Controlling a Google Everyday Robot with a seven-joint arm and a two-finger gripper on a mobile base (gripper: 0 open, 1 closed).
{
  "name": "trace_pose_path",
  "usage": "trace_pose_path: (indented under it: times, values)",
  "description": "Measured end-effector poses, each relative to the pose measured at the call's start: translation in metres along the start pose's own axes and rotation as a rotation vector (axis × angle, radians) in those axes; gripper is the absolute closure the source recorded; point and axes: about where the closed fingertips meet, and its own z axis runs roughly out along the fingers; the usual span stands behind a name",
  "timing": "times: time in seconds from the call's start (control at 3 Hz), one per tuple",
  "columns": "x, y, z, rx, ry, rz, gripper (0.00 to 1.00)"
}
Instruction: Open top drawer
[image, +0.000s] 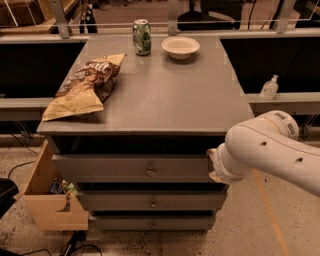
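Far left, low: light wooden box (50, 200) beside bench (165, 95), small items inside, floor cable close by. On bench top: chip bag (85, 85) at left edge, green can (142, 36) and white bowl (180, 46) at rear; front and right of top bare. Top drawer (130, 167) directly under top, dark gap above its front, knob (150, 172) centred and unobstructed. Two narrower drawers (150, 201) below. Hand (214, 166) at top drawer's right end, mostly behind white arm (270, 150); open or closed, cannot tell. Sanitizer bottle (270, 87) on right ledge. Open floor right of bench.
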Motion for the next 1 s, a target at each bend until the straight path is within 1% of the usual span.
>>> trace_pose_path:
  times: [0.33,1.0]
  values:
    - [-0.0002,0.0002,-0.0008,0.001,0.001,-0.001,0.59]
    - [-0.0005,0.0005,-0.0021,0.003,0.003,-0.004,0.14]
